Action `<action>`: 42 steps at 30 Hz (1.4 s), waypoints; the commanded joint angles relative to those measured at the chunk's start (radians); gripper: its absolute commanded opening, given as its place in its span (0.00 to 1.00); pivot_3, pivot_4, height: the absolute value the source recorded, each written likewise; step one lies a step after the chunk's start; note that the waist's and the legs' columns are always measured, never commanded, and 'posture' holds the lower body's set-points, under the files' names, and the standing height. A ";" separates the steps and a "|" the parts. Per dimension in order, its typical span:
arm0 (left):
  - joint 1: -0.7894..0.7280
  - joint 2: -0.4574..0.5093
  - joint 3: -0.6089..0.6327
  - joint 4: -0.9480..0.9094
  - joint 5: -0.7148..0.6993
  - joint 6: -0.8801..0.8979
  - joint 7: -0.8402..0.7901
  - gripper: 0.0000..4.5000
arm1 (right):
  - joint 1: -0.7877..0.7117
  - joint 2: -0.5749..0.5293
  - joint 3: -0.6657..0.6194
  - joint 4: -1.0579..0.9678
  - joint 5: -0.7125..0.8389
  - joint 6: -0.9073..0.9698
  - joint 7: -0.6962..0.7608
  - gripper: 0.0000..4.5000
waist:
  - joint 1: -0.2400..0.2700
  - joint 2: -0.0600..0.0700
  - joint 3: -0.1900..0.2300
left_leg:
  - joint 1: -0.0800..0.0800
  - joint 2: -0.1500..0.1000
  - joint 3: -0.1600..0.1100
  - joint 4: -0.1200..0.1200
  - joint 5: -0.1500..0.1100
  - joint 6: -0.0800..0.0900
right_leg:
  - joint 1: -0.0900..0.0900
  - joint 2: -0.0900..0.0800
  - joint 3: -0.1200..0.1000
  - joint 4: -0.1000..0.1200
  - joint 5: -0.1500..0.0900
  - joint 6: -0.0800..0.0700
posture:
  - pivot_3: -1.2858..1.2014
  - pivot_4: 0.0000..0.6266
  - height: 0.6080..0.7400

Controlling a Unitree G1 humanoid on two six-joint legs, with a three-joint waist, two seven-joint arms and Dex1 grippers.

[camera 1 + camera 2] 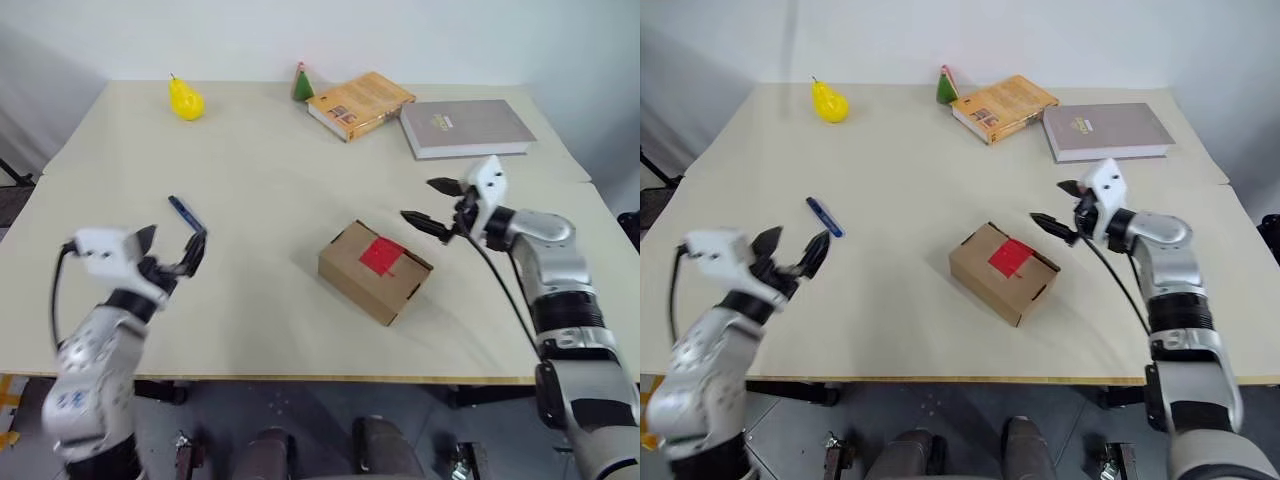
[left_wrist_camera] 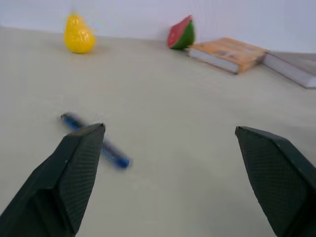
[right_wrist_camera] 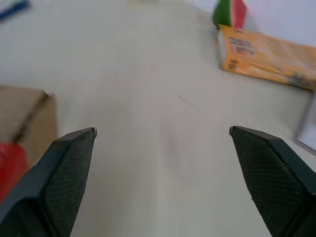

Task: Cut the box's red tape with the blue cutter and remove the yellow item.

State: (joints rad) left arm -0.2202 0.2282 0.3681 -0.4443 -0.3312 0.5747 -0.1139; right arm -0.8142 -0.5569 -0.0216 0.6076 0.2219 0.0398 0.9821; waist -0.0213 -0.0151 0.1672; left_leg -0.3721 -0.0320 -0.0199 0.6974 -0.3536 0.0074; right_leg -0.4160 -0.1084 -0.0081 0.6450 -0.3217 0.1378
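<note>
The task is judged to be at its very start: the box [image 1: 375, 272] is closed and the red tape [image 1: 381, 256] lies unbroken across its top. The yellow item is on the table, well away from the box.

The left gripper [image 1: 792, 252] is held with its fingers spread wide and nothing between them. The blue cutter [image 1: 824, 217] lies flat on the table [image 1: 260, 180], just ahead of this gripper and near its left fingertip, not touched. In the left wrist view the cutter [image 2: 95, 141] is partly hidden behind one finger.

The right gripper [image 1: 432, 206] is also spread wide and empty. It is held above the table just beside the box, which is at its lower left side, apart from the fingertips.

The step in hand is judged to be the reach for the cutter. For the next move, the left gripper should be lowered over the thin cutter and aligned across it before closing, because a slim object lying flat is easily pushed away.

Two books [image 1: 360, 104] and a yellow pear [image 1: 186, 100] are well ahead of both grippers. Print is seen on the book covers, but it is too small to be read. No label is seen on the box.
</note>
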 commanded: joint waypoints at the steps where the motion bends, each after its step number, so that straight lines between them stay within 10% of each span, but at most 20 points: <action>1: -0.074 -0.025 -0.014 0.083 0.104 -0.092 0.135 1.00 | -0.016 -0.016 -0.017 -0.027 0.004 -0.011 0.017 1.00 | -0.002 0.000 0.000 | 0.000 0.000 0.000 0.000 0.000 0.000 | 0.001 -0.001 -0.002 -0.001 0.000 0.000 | 0.52 0.24 1.00; 27: -0.621 -0.062 0.003 0.925 0.262 0.173 0.552 1.00 | 0.134 -0.077 -0.078 -0.260 0.026 0.106 -0.033 1.00 | 0.021 0.000 0.000 | 0.000 -0.003 -0.003 -0.002 0.000 0.000 | 0.002 -0.005 -0.014 -0.001 0.001 0.001 | 0.52 0.24 1.00; 34: -0.642 -0.060 0.057 0.983 0.236 0.225 0.628 0.61 | 0.156 -0.081 -0.084 -0.284 0.024 0.120 -0.044 1.00 | 0.009 0.001 0.000 | 0.005 -0.002 0.000 -0.003 0.000 -0.001 | 0.003 -0.005 -0.014 0.000 0.001 0.001 | 0.52 0.24 1.00; 42: -0.614 -0.073 0.092 0.903 0.218 0.288 0.657 0.61 | 0.151 -0.086 -0.088 -0.276 0.017 0.119 -0.055 1.00 | -0.007 0.002 -0.001 | 0.006 -0.002 0.001 -0.003 0.000 -0.001 | 0.003 -0.006 -0.013 0.001 0.001 0.001 | 0.52 0.24 1.00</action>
State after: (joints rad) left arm -0.8856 0.1594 0.4308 0.4479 -0.1133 0.8007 0.5136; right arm -0.6499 -0.6214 -0.0835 0.3574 0.2263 0.1602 0.9325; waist -0.0279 -0.0133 0.1664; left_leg -0.3656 -0.0340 -0.0188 0.6943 -0.3541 0.0067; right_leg -0.4135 -0.1139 -0.0211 0.6456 -0.3210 0.1391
